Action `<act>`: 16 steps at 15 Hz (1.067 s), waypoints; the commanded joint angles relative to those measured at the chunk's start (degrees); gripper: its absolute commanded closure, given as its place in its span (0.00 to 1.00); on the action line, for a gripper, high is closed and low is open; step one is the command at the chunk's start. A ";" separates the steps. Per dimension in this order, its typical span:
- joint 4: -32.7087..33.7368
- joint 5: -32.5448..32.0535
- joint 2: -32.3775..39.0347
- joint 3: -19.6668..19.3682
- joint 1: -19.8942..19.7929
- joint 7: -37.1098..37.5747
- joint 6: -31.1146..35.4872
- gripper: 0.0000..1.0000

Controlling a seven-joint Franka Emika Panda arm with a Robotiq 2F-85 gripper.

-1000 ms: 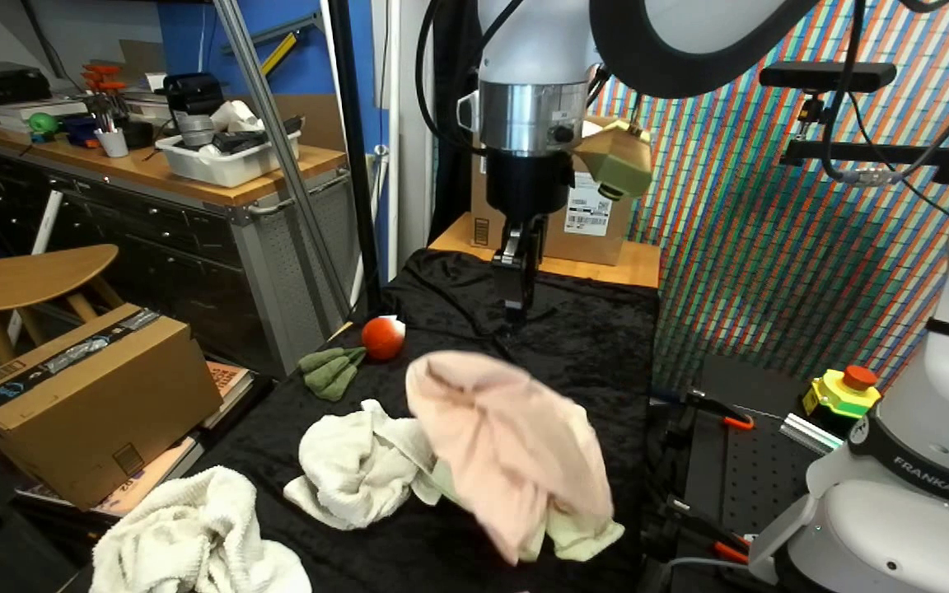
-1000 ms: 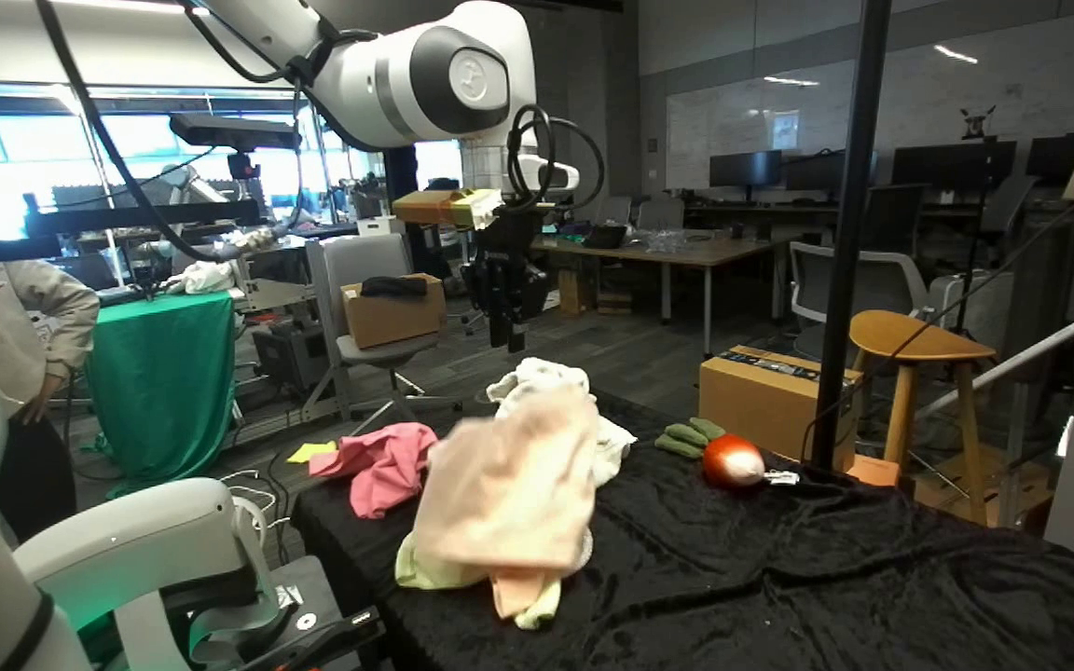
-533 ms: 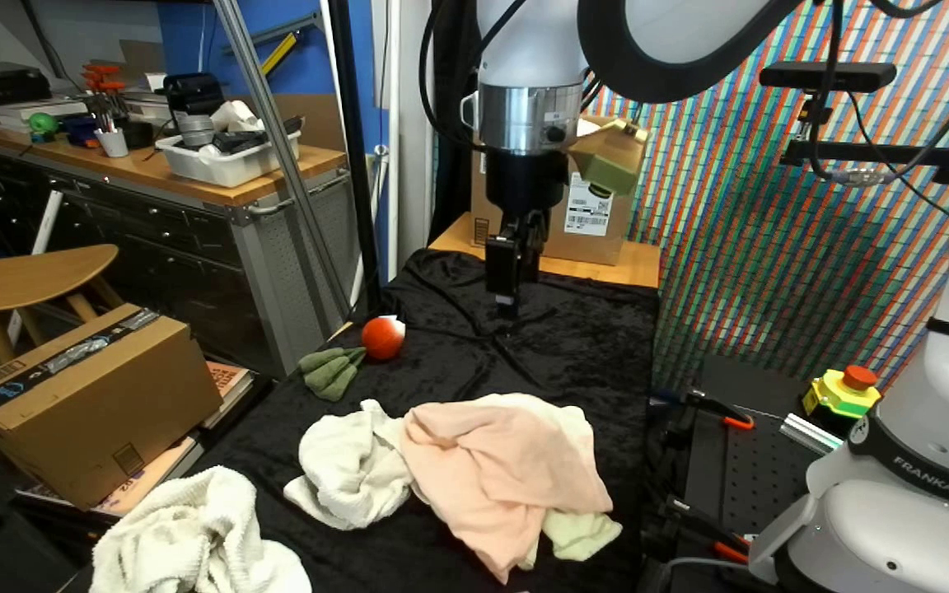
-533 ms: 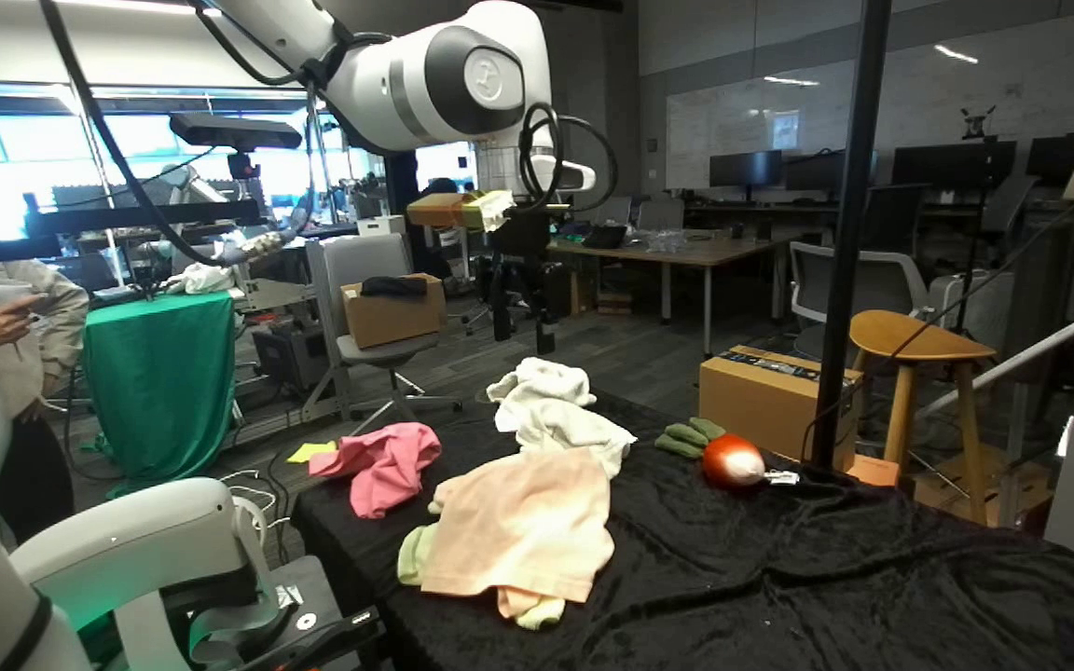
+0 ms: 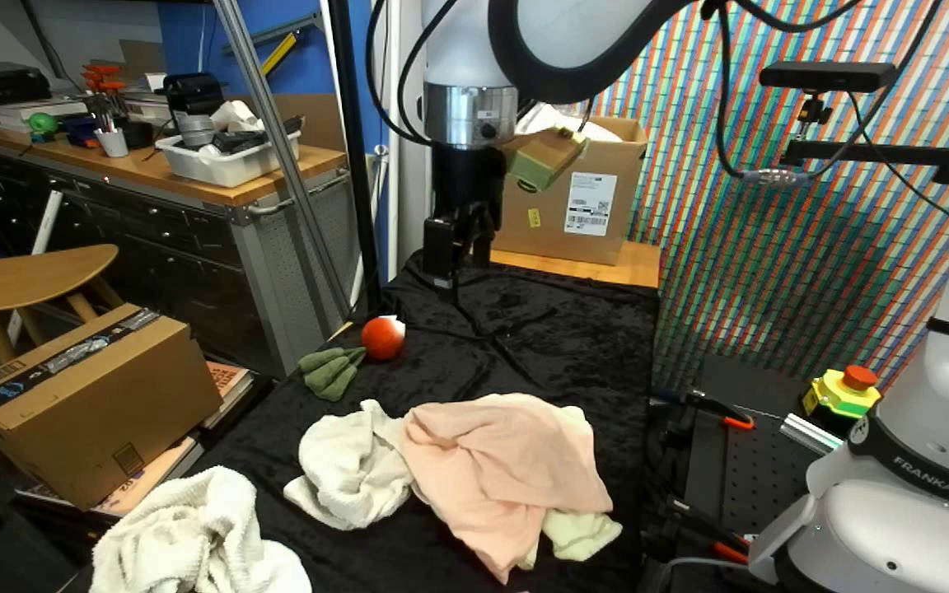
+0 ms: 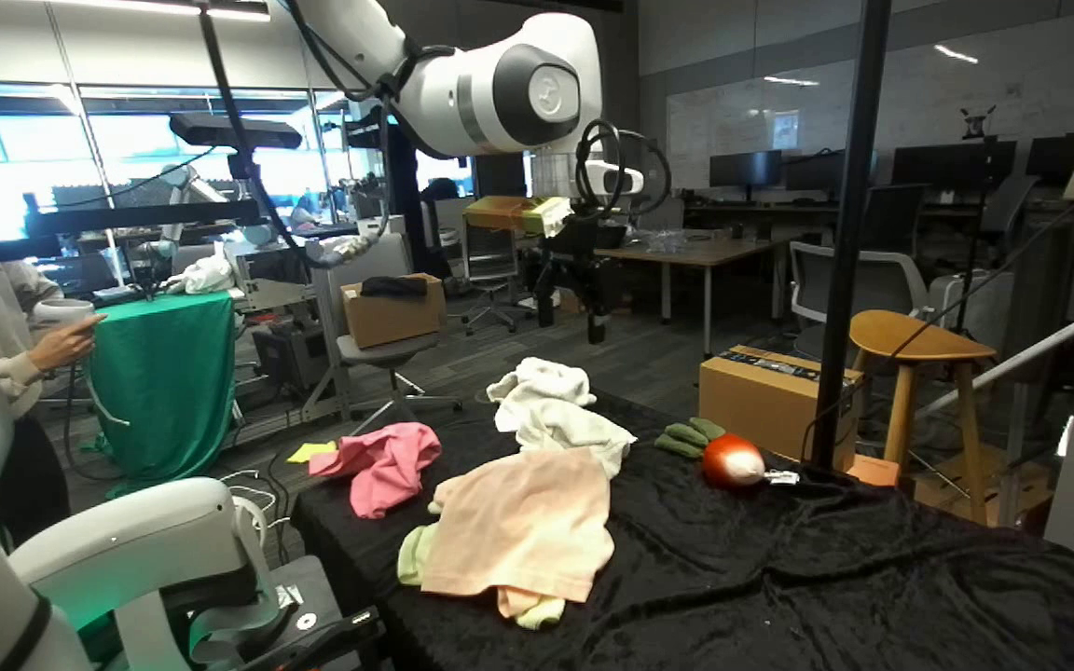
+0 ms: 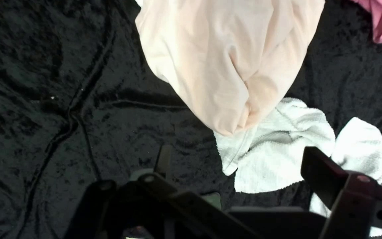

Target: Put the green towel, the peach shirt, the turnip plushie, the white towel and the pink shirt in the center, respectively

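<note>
In the wrist view, the gripper has fingers wide apart; the peach shirt lies at twelve o'clock.

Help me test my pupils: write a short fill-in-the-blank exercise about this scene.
The gripper holds nothing; its jaws are ____, not shut.
Of the peach shirt and the pink shirt, only the ____ one overlaps a white towel.
The leaves on the round toy are ____.
Missing words: open; peach; green.
</note>
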 commanded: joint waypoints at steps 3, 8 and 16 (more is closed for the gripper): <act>12.65 -1.88 12.02 -1.41 0.29 -0.49 0.62 0.00; 25.17 -0.93 23.04 -3.15 0.10 -1.96 -3.72 0.00; 43.05 -2.50 36.63 -6.39 -0.05 -3.01 -13.56 0.00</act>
